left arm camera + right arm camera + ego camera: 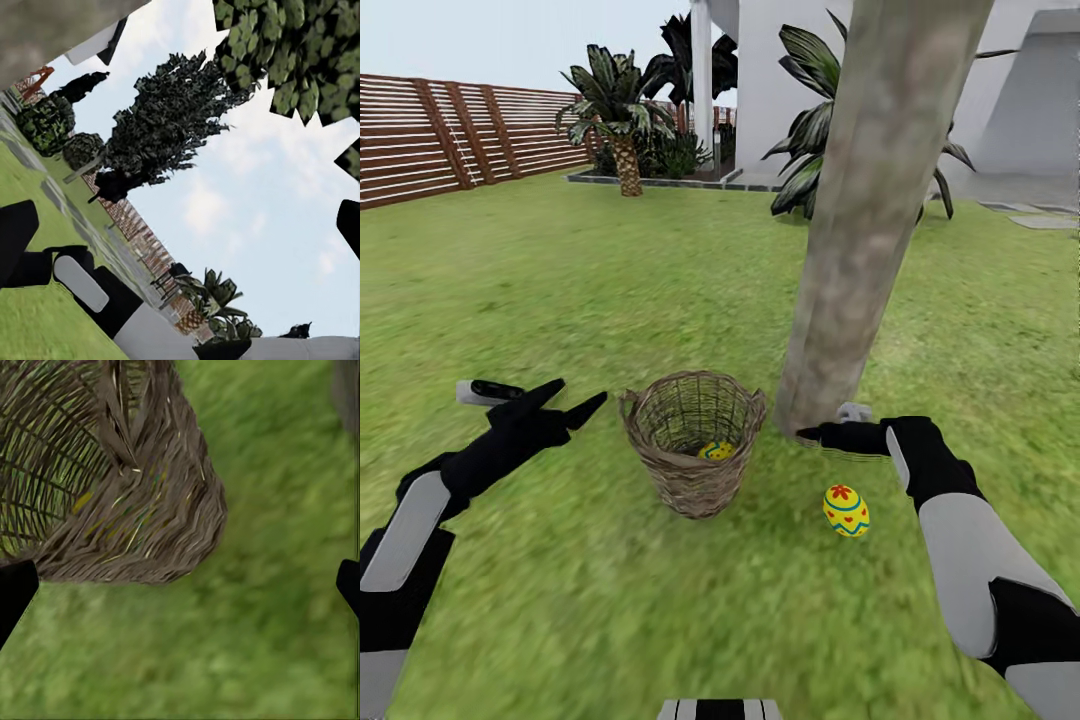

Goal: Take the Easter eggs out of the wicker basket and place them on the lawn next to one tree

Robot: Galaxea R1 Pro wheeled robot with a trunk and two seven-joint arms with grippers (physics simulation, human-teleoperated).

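Note:
The wicker basket stands upright on the lawn, just left of the tree's thick trunk. One yellow Easter egg lies low inside the basket. A second egg rests on the grass near the foot of the trunk, in front of it. The third egg is hidden. My left gripper hovers open left of the basket rim, holding nothing. My right gripper is open and empty between basket and trunk, pointing at the basket wall, above the egg on the grass.
A brown slatted fence runs along the far left. A short palm and the white house stand behind. Grey paving lies at the far right. Open grass spreads left of the basket and in front of it.

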